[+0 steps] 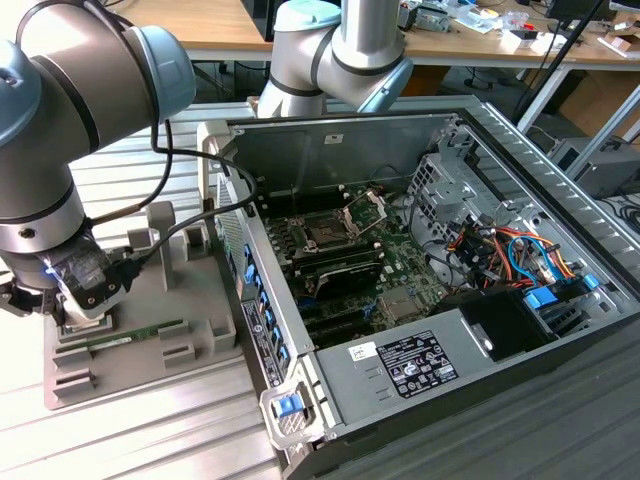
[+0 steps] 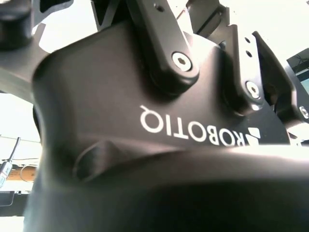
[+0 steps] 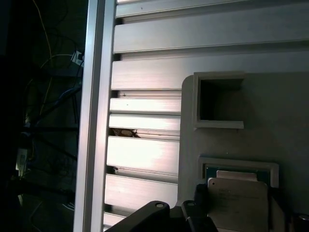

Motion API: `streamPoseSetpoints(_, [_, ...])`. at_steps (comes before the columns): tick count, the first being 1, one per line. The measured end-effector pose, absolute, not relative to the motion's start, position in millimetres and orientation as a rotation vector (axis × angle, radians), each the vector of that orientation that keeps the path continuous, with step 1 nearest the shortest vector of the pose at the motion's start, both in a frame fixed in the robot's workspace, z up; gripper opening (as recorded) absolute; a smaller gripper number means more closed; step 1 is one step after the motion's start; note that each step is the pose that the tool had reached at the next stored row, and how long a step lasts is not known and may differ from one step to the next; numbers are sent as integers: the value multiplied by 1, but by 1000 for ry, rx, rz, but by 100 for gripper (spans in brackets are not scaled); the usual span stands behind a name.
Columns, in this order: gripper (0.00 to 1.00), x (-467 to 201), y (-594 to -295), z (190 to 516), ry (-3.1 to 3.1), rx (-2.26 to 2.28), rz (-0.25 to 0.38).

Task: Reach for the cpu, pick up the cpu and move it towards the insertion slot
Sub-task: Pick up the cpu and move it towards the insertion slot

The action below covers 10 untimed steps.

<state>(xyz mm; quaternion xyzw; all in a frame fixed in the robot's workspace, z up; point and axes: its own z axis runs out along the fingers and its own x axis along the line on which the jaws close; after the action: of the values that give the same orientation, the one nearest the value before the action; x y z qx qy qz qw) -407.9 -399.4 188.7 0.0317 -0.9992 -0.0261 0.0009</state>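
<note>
The cpu (image 3: 237, 200), a pale silvery square chip, lies in a framed nest of the grey holder block (image 3: 270, 121) in the first wrist view. My gripper (image 3: 236, 212) is down on it, a dark finger (image 3: 201, 199) pressed against one edge and another dark finger at the opposite edge, shut on the chip. In the exterior view the gripper (image 1: 75, 312) sits low over the holder block (image 1: 170, 360) at that view's left. The insertion slot (image 1: 326, 236), a dark square socket with its silver frame raised, lies inside the open computer case (image 1: 330, 130). The second wrist view shows the gripper's black body (image 2: 145, 111).
A green memory stick (image 1: 135, 338) lies in the holder block. An empty square recess (image 3: 219, 101) is beside the cpu's nest. The ribbed metal table (image 1: 150, 440) ends close beside the block. Case walls, a drive cage (image 1: 445, 195), cables and a power supply (image 1: 440, 355) surround the motherboard.
</note>
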Motion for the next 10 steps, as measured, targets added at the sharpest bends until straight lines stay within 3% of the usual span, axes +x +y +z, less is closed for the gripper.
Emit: streamPoseSetpoints(10, [55,-408,-399,194,-3137,100,-82])
